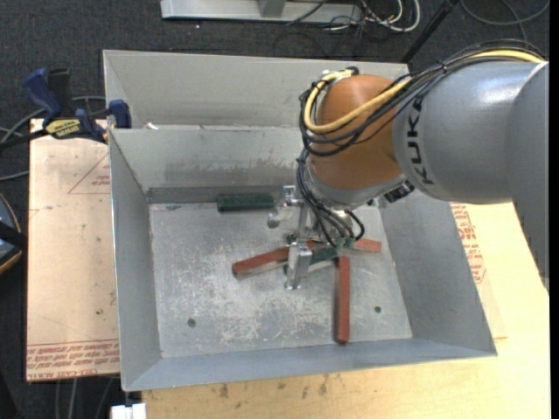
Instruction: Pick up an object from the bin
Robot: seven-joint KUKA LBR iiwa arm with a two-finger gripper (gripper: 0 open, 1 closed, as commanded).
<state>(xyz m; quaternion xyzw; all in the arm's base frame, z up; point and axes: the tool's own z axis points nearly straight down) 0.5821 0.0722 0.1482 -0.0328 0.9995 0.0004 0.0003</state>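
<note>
The arm is reaching in from the right of the frame, its orange wrist cover (349,133) hanging over the middle of the grey bin (175,321). The tool (297,271) is pointing down at the centre of the bin floor, sitting right over the right end of a reddish-brown stick (258,264) that is lying slantwise there. Whether the tool is released or clenched cannot be told. A small green piece (330,252) and a short reddish piece (369,245) are lying just right of it. A second reddish-brown stick (342,308) is running straight down towards the front wall. A dark green bar (244,202) is resting by the back wall.
</note>
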